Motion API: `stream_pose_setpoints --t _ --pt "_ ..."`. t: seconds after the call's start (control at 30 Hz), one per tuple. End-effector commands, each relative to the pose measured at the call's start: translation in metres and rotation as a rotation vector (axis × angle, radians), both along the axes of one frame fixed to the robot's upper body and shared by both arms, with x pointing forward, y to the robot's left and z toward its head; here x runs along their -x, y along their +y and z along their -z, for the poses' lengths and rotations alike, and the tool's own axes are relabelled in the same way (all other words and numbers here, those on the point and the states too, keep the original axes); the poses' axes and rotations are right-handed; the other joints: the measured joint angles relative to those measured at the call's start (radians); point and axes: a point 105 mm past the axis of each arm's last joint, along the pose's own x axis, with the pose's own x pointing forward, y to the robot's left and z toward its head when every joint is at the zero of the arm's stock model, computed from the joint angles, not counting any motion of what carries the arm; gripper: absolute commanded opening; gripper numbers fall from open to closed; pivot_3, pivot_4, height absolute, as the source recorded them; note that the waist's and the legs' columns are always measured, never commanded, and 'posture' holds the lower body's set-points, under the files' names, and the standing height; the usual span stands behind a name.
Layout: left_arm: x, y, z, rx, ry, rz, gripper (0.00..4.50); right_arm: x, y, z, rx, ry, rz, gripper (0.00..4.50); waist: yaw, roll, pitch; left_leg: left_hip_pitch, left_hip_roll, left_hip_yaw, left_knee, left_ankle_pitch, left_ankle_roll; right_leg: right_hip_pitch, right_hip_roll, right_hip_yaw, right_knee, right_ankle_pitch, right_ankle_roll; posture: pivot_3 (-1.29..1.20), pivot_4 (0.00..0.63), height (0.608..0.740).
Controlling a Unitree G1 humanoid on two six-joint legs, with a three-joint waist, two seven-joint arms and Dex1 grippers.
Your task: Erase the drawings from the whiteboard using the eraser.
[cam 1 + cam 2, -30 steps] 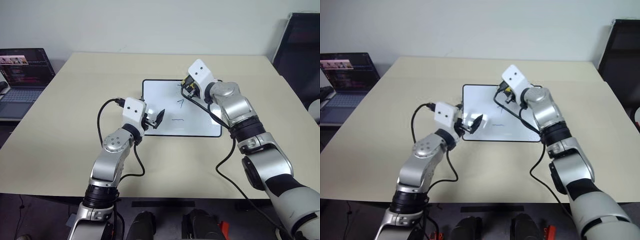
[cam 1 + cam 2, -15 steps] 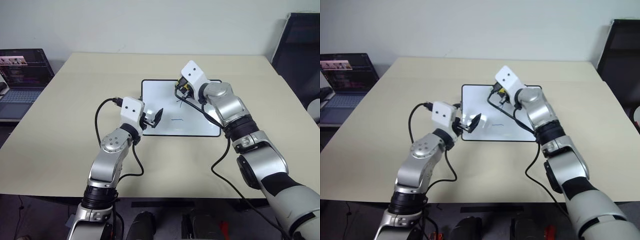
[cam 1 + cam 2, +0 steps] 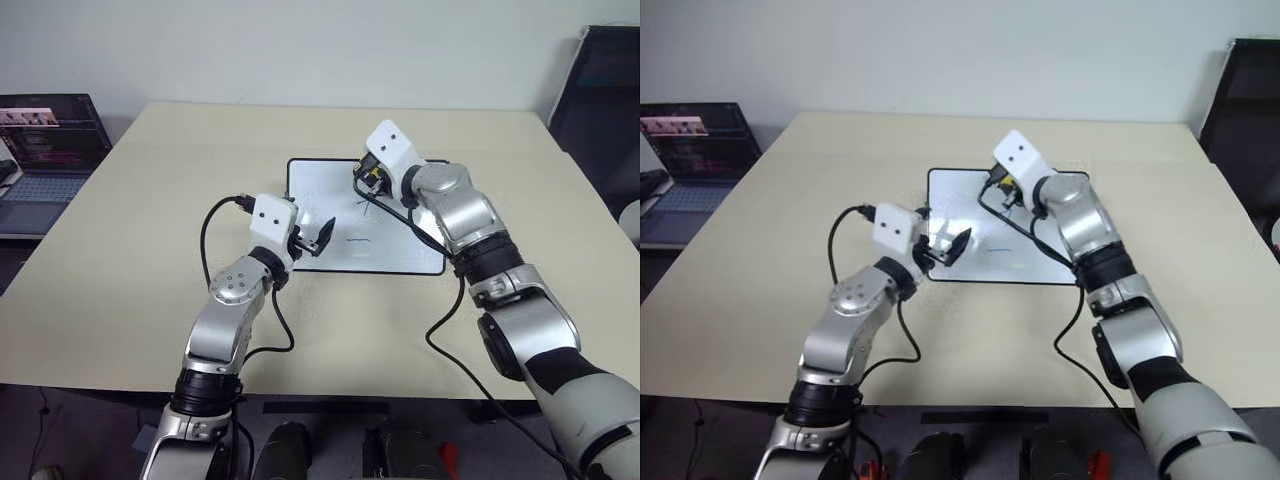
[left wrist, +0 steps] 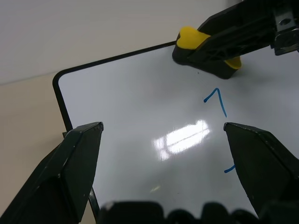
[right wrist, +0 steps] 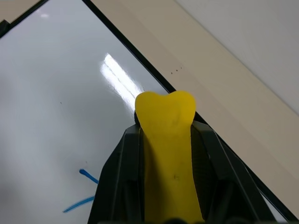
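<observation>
Eraser (image 5: 168,154), yellow, sits clamped in the right gripper's (image 3: 372,178) jaws over the whiteboard's (image 3: 320,180) far part, just beside a blue "7" stroke (image 4: 216,99). Left gripper (image 3: 318,238), jaws wide, hovers at the board's near-left edge. A laptop (image 3: 40,150) stands off the beige surface (image 3: 130,240), well apart.

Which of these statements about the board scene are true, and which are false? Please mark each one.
1. The right gripper holds the eraser. True.
2. The left gripper is shut on a marker. False: its fingers are open and hold nothing.
3. A blue "7" mark is on the whiteboard. True.
4. The laptop lies on the whiteboard. False: it stands apart, beyond the table's left edge.
5. The whiteboard is wiped clean. False: blue marks remain.
</observation>
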Motion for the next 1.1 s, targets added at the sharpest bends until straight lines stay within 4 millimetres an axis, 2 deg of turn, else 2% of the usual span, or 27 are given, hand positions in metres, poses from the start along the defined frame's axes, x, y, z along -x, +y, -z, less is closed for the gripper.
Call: stream_pose_setpoints --t 0.03,0.2,0.63,0.8,1.1 --pt "-0.001 -0.007 -0.016 0.009 -0.065 0.028 4.5 0.01 -0.011 -0.02 -0.032 -0.039 0.017 0.99 0.007 0.0 0.0 -0.002 0.0 0.0 0.0 0.0 0.0 -0.001 0.0 0.0 -0.001 0.0 0.0 0.0 0.15 0.74" --pt "-0.002 -0.009 -0.017 0.009 -0.067 0.038 4.5 0.017 -0.02 -0.02 -0.032 -0.031 0.042 0.99 0.011 0.0 0.0 -0.011 0.0 0.0 0.0 0.0 0.0 -0.01 -0.001 0.0 -0.002 0.0 0.0 0.0 0.15 0.74" --pt "0.0 -0.004 -0.016 0.001 -0.067 0.024 4.5 -0.002 -0.016 -0.016 -0.033 -0.039 0.064 0.99 0.01 0.0 0.0 -0.01 0.0 0.002 0.0 0.0 0.0 -0.01 -0.001 0.0 0.0 0.0 0.0 0.0 0.15 0.74" --pt "0.002 -0.002 -0.016 0.001 -0.065 0.014 4.5 -0.007 -0.011 -0.021 -0.036 -0.055 0.053 0.99 0.008 0.0 0.0 -0.008 0.0 0.003 0.0 0.0 0.0 -0.01 -0.001 0.0 0.002 0.0 0.0 0.0 0.15 0.74" --pt "0.002 -0.001 -0.017 0.001 -0.069 0.005 4.5 -0.007 0.012 -0.019 -0.048 -0.052 0.0 0.99 0.002 0.0 0.0 -0.007 0.0 0.003 0.001 0.0 0.0 -0.01 0.0 0.0 0.005 0.0 0.0 0.0 0.15 0.74"
